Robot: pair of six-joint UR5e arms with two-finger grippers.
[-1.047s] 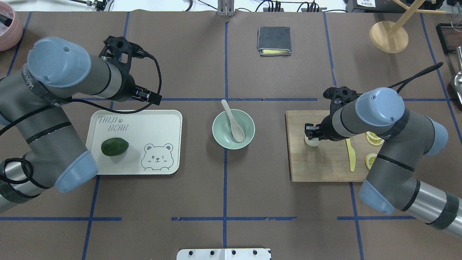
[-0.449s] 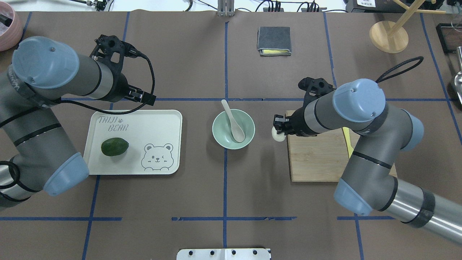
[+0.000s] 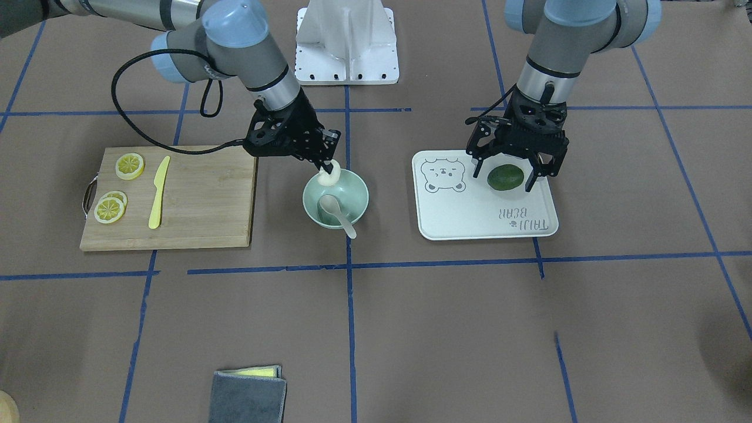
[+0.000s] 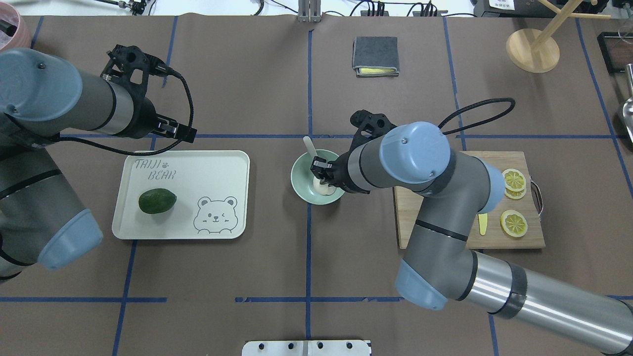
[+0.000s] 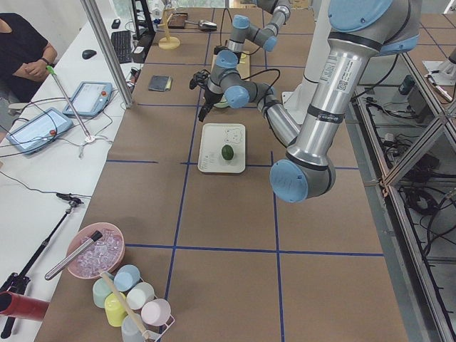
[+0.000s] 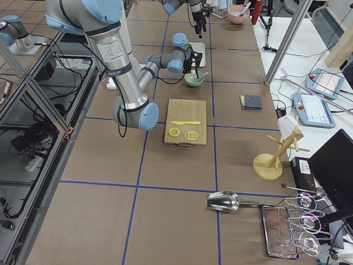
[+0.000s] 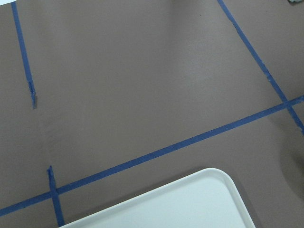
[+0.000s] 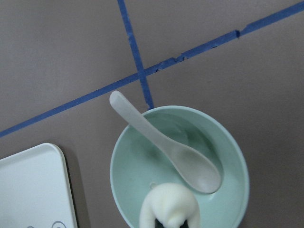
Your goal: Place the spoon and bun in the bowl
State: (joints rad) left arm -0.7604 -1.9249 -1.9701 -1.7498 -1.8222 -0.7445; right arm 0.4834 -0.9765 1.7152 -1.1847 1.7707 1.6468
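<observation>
The right gripper (image 3: 326, 167) clenches the bun (image 3: 329, 177) over the bowl (image 3: 361, 204), where the spoon (image 3: 336, 215) lies. The left gripper (image 3: 506, 177) hangs released near the tray (image 3: 446, 226).

the spoon (image 8: 175, 152) lies slantwise in the bowl (image 4: 298, 179), scoop on the floor and handle jutting over the far rim, blocking that side. the right gripper (image 3: 326, 169), clamped on the bun (image 8: 168, 207), fills the air over the bowl's robot-side half. strips of brown table (image 4: 277, 237) run between bowl and tray (image 4: 222, 163) and between bowl and board (image 3: 205, 194). the left gripper (image 3: 506, 179) hangs raised, fingers apart, near the tray's far edge, well apart from the bowl.
</observation>
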